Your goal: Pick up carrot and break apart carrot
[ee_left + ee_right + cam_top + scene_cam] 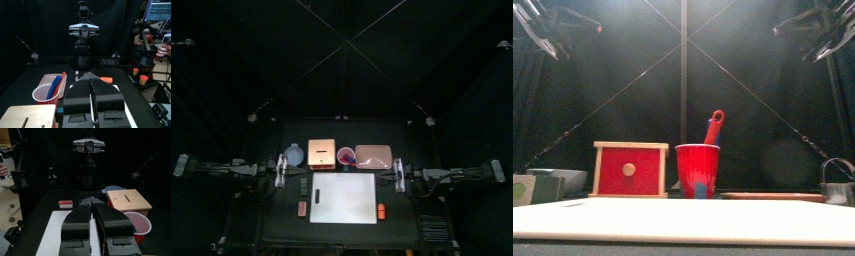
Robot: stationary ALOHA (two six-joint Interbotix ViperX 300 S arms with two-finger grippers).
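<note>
From high above, I see the carrot [381, 210] lying flat on the black table [278, 225], just beside the right edge of the white board [345, 198], low in the picture. I think it lies there by itself so a gripper can come down on it with nothing in the way. A duller red block [302, 207] lies at the board's left edge. The wooden box [321, 153], the red cup [346, 155] and the pink tray [374, 154] stand in a row above the board, out of the way. The left gripper [283, 175] and right gripper [396, 175] hang at the board's upper corners, one on each side, and touch nothing. From the front, the board fills the bottom, the box and cup stand in the middle, and the arms are folded up high in the top corners. I cannot see the carrot here. In the left wrist view, my left gripper's jaws are pressed together with nothing between them, and the carrot sits just past their tips, near the middle of the picture. In the right wrist view, the right gripper's jaws are together and empty too, and the red block sits left of their tips. I think nothing has been picked up yet, and the right arm is nearest the carrot.
</note>
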